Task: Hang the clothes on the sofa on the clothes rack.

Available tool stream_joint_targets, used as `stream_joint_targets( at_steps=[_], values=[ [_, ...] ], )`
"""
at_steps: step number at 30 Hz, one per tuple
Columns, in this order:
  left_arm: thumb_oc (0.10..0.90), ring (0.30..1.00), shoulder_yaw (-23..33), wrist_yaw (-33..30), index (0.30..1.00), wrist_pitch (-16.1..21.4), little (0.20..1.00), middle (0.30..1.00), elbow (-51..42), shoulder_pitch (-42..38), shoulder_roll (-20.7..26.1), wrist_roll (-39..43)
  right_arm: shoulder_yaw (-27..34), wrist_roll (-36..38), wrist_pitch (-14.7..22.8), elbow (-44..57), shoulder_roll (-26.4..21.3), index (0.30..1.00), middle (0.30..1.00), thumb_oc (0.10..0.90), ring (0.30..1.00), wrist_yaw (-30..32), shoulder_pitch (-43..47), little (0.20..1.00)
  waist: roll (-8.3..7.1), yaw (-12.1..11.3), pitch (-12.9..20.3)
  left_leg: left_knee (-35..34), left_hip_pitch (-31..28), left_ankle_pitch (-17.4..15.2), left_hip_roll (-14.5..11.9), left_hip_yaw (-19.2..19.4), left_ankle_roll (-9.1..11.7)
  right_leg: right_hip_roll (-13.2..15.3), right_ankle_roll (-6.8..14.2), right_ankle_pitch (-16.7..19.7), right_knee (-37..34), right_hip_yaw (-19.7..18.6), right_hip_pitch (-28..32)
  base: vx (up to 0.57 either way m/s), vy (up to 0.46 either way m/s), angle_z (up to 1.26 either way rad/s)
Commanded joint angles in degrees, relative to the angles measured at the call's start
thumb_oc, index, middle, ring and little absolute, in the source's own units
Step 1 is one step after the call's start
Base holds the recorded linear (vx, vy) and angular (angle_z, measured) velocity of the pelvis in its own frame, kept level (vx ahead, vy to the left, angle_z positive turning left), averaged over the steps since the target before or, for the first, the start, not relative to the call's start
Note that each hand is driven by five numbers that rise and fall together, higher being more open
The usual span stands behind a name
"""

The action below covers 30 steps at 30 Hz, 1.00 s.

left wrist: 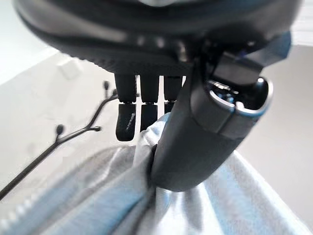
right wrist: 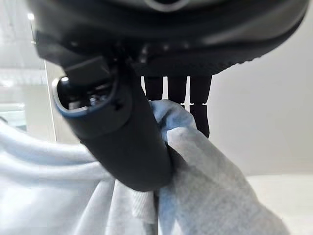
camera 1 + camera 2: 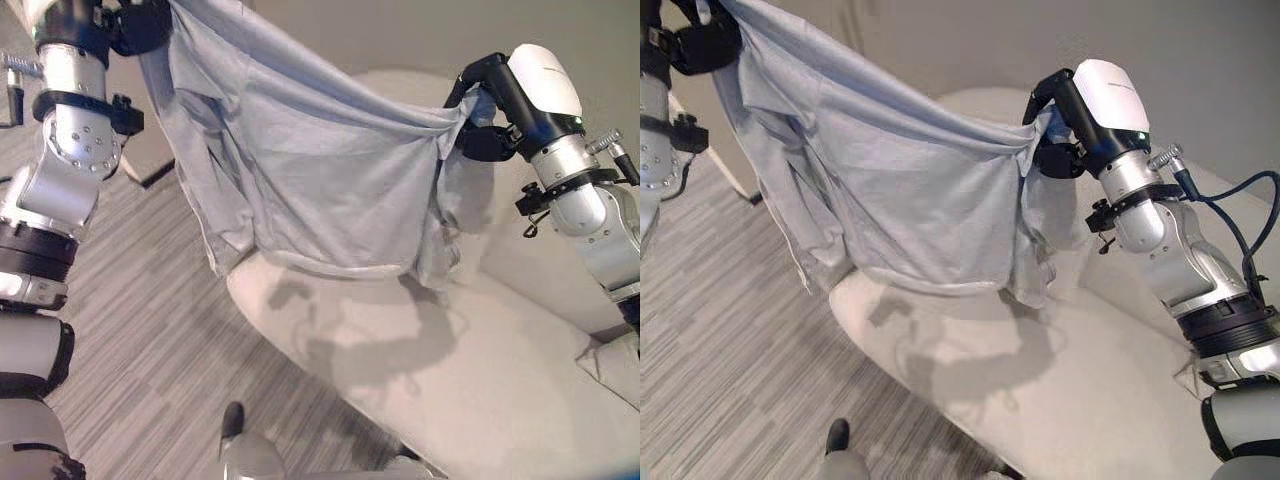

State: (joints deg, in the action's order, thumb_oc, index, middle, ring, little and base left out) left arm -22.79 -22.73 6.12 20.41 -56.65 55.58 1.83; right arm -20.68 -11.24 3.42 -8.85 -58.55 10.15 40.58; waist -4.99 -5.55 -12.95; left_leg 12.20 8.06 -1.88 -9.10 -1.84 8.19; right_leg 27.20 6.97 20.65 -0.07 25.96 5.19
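Pale sofa (image 3: 480, 370), striped floor (image 3: 150, 330), shirt (image 3: 310, 180) aloft

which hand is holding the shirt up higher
The left hand: it grips the pale blue shirt at the top of the view, while the right hand pinches its other end lower, above the sofa.

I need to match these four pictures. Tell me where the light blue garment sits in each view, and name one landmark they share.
Left eye view: the garment hangs spread across the upper middle, above the sofa.
Right eye view: spread across the upper left and middle.
Left wrist view: bunched under the left hand, pinched by its thumb.
Right wrist view: gathered around the right hand, past its thumb.
Shared landmark: the garment's pinched edge at each hand.
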Motion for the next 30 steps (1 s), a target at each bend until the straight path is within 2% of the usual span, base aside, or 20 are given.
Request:
stream_joint_targets(
  at_steps=[1, 2, 3, 4, 5, 6, 7, 8, 10, 13, 16, 17, 20, 22, 23, 24, 26, 28, 29, 30],
  values=[
    [0.400, 0.300, 1.86, -3.28, 0.300, 4.61, 0.300, 0.300, -1.12, -11.01, 1.07, -1.04, 6.08, -0.18, 0.08, -1.13, -4.09, 0.300, 0.300, 0.400, 0.300, 6.27, 8.38, 0.300, 2.65, -0.22, 8.24, -14.39, -10.23, 0.26, 0.87, 1.34, -2.93, -5.10, 5.22, -12.90, 8.52, -6.40, -2.05, -0.07, 0.409, 0.11],
    [0.400, 0.300, 1.88, -3.29, 0.300, 4.62, 0.300, 0.300, -1.00, -11.17, 1.08, -1.03, 5.71, -0.12, 0.15, -1.41, -4.14, 0.300, 0.300, 0.400, 0.300, 6.35, 8.87, 0.300, 2.73, -0.21, 8.15, -14.57, -10.20, 0.52, 0.77, 1.36, -2.86, -5.09, 4.95, -13.33, 9.21, -6.50, -2.50, -0.10, 0.592, 0.15],
    [0.400, 0.300, 1.59, -3.18, 0.300, 4.22, 0.300, 0.300, -0.38, -11.65, 0.89, -1.31, 4.44, 0.47, 0.49, -2.01, -4.47, 0.300, 0.300, 0.400, 0.300, 6.55, 10.56, 0.300, 3.12, -0.21, 8.15, -15.56, -10.15, 1.15, 2.28, 1.29, -3.76, -9.47, 3.43, -18.21, 12.44, -6.51, -3.23, -0.07, 0.407, 0.01],
    [0.400, 0.300, 2.10, -2.84, 0.300, 3.22, 0.300, 0.300, -0.44, -11.44, 0.12, -1.35, 2.98, 0.15, 0.12, -1.92, -5.41, 0.300, 0.300, 0.400, 0.300, 6.26, 12.84, 0.300, 2.94, 0.03, 7.85, -16.62, -10.75, 1.78, 5.03, 0.18, -4.93, -17.17, 1.31, -24.67, 17.13, -7.52, -5.58, -0.07, 0.411, -0.04],
    [0.400, 0.300, 2.33, -2.83, 0.300, 3.16, 0.300, 0.300, -0.53, -11.32, 0.11, -1.39, 2.73, 0.16, 0.10, -1.99, -5.47, 0.300, 0.300, 0.400, 0.300, 6.26, 13.13, 0.300, 3.04, 0.06, 7.85, -16.68, -10.60, 2.00, 5.00, 0.19, -4.90, -17.15, 1.12, -24.72, 17.40, -7.51, -5.88, -0.04, 0.429, 0.08],
    [0.400, 0.300, 4.45, -3.19, 0.300, 2.64, 0.300, 0.300, -0.75, -9.99, -1.04, -1.57, 2.47, -0.19, 0.28, -2.48, -5.92, 0.300, 0.300, 0.400, 0.300, 6.82, 14.37, 0.300, 2.03, 0.09, 7.22, -16.81, -11.32, 2.09, 7.50, -0.16, -5.11, -22.00, -0.35, -27.45, 18.70, -8.61, -7.54, -0.02, 0.195, 0.02],
    [0.400, 0.300, 4.61, -3.20, 0.300, 2.61, 0.300, 0.300, -0.84, -9.89, -1.08, -1.62, 2.33, -0.18, 0.30, -2.54, -5.98, 0.300, 0.300, 0.400, 0.300, 6.86, 14.52, 0.300, 2.12, 0.12, 7.20, -16.86, -11.19, 2.37, 7.48, -0.18, -5.11, -22.01, -0.50, -27.27, 18.66, -8.54, -7.66, 0.03, 0.252, 0.05],
    [0.400, 0.300, 5.67, -3.12, 0.300, 2.56, 0.300, 0.300, -0.82, -8.49, -1.59, -1.80, 1.78, -0.61, 0.25, -2.54, -6.77, 0.300, 0.300, 0.400, 0.300, 6.87, 14.25, 0.300, 1.13, 0.26, 7.35, -17.04, -11.69, 1.87, 8.83, -0.18, -5.07, -24.01, -2.17, -28.71, 15.48, -9.23, -6.59, 0.05, 0.092, 0.11],
    [0.400, 0.300, 6.54, -2.56, 0.300, 2.77, 0.300, 0.300, -1.20, -7.95, -2.30, -2.03, 2.77, 0.25, 0.21, -3.80, -7.07, 0.300, 0.300, 0.400, 0.300, 7.31, 14.50, 0.300, 0.00, -0.05, 7.94, -17.12, -11.27, 1.60, 10.81, -0.86, -5.05, -24.61, -3.43, -28.11, 7.44, -9.87, -2.57, 0.03, 0.093, 0.20],
    [0.400, 0.300, 8.22, -2.41, 0.300, 3.70, 0.300, 0.300, -1.60, -5.34, -2.68, -0.54, 2.64, 1.52, 0.77, -4.83, -6.37, 0.300, 0.300, 0.400, 0.300, 7.82, 16.10, 0.300, -0.20, -0.78, 8.31, -16.15, -10.74, 1.12, 11.56, -0.66, -5.38, -25.14, -1.86, -24.62, 0.30, -11.00, -0.11, 0.01, 0.094, 0.03],
    [0.400, 0.300, 8.68, -2.49, 0.300, 3.89, 0.300, 0.300, -1.48, -4.03, -3.32, -0.09, 1.91, 1.99, 0.76, -5.23, -6.09, 0.300, 0.300, 0.400, 0.300, 7.74, 16.63, 0.300, 0.18, -0.86, 8.52, -13.80, -10.21, -0.14, 11.93, 0.08, -5.68, -24.64, -1.39, -23.91, -2.40, -10.69, 1.72, -0.01, 0.152, -0.05],
    [0.400, 0.300, 8.68, -2.39, 0.300, 4.18, 0.300, 0.300, -1.47, -3.81, -4.81, 0.36, 2.31, 1.95, 0.69, -5.38, -6.59, 0.300, 0.300, 0.400, 0.300, 7.61, 15.82, 0.300, 0.75, -0.23, 8.25, -12.53, -9.43, -0.20, 11.39, 1.40, -5.08, -23.62, -0.78, -23.39, -3.37, -9.61, 2.20, -0.04, 0.225, 0.08],
    [0.400, 0.300, 7.64, -2.33, 0.300, 4.56, 0.300, 0.300, -1.50, -4.95, -5.94, 0.42, 2.48, 1.72, 0.48, -5.01, -8.43, 0.300, 0.300, 0.400, 0.300, 7.55, 15.38, 0.300, 0.83, 0.77, 7.73, -11.14, -7.38, 0.05, 8.27, 4.02, -3.69, -21.13, 0.55, -22.39, -4.06, -8.50, 2.16, -0.07, 0.324, 0.25],
    [0.400, 0.300, 7.36, -2.60, 0.300, 4.93, 0.300, 0.300, -1.79, -5.33, -6.16, 0.57, 2.43, 1.95, 0.56, -5.23, -8.59, 0.300, 0.300, 0.400, 0.300, 7.95, 15.28, 0.300, 0.54, 1.06, 7.73, -11.00, -6.72, 0.79, 4.34, 4.02, -2.85, -18.79, 1.34, -21.92, -3.86, -8.58, 1.54, -0.02, 0.429, 0.35],
    [0.400, 0.300, 7.51, -2.56, 0.300, 5.09, 0.300, 0.300, -2.51, -4.95, -6.33, 0.48, 2.84, 1.82, 0.46, -5.67, -8.94, 0.300, 0.300, 0.400, 0.300, 7.98, 14.10, 0.300, 0.27, 1.63, 7.96, -11.24, -6.68, 3.04, -1.15, 3.58, -2.36, -16.19, 2.12, -21.99, -3.80, -8.69, 1.33, 0.02, 0.396, 0.13],
    [0.400, 0.300, 7.47, -2.54, 0.300, 5.05, 0.300, 0.300, -2.60, -4.87, -6.36, 0.45, 3.08, 1.79, 0.49, -5.58, -8.93, 0.300, 0.300, 0.400, 0.300, 7.97, 13.78, 0.300, 0.32, 1.63, 8.06, -11.47, -6.76, 3.15, -1.32, 3.51, -2.21, -16.35, 2.07, -22.11, -3.69, -8.64, 1.28, 0.04, 0.478, 0.25],
    [0.400, 0.300, 6.84, -2.53, 0.300, 5.02, 0.300, 0.300, -2.43, -4.98, -6.71, 0.30, 4.16, 1.72, 0.39, -5.42, -9.62, 0.300, 0.300, 0.400, 0.300, 8.29, 11.32, 0.300, 0.25, 2.62, 8.52, -11.27, -6.81, 6.32, -7.27, 3.34, -1.67, -13.45, 3.01, -22.14, -3.12, -9.04, 1.59, 0.08, 0.440, 0.14],
    [0.400, 0.300, 5.74, -2.89, 0.300, 5.42, 0.300, 0.300, -2.06, -5.56, -6.83, 0.50, 5.69, 1.43, 0.35, -4.65, -10.08, 0.300, 0.300, 0.400, 0.300, 8.41, 8.36, 0.300, 1.04, 3.16, 9.21, -11.11, -7.36, 10.72, -11.78, 0.81, 0.21, -10.96, 4.13, -22.11, -2.83, -10.08, 2.39, 0.19, 0.762, -0.01],
    [0.400, 0.300, 3.56, -2.97, 0.300, 5.53, 0.300, 0.300, -1.70, -7.50, -6.31, 1.62, 6.56, 0.68, 0.11, -3.66, -11.00, 0.300, 0.300, 0.400, 0.300, 8.06, 7.85, 0.300, 2.50, 3.14, 9.90, -11.87, -8.00, 11.34, -11.91, -5.31, 1.74, -8.96, 5.66, -21.38, -2.84, -11.29, 3.38, 0.17, 0.711, -0.01],
    [0.400, 0.300, 3.49, -2.97, 0.300, 5.57, 0.300, 0.300, -1.59, -7.69, -6.32, 1.68, 6.59, 0.69, 0.09, -3.67, -11.05, 0.300, 0.300, 0.400, 0.300, 8.04, 7.92, 0.300, 2.47, 3.19, 9.81, -11.82, -7.81, 11.52, -11.80, -5.45, 1.68, -8.91, 5.68, -21.08, -2.98, -11.22, 3.36, 0.18, 0.699, 0.04]
  ],
)
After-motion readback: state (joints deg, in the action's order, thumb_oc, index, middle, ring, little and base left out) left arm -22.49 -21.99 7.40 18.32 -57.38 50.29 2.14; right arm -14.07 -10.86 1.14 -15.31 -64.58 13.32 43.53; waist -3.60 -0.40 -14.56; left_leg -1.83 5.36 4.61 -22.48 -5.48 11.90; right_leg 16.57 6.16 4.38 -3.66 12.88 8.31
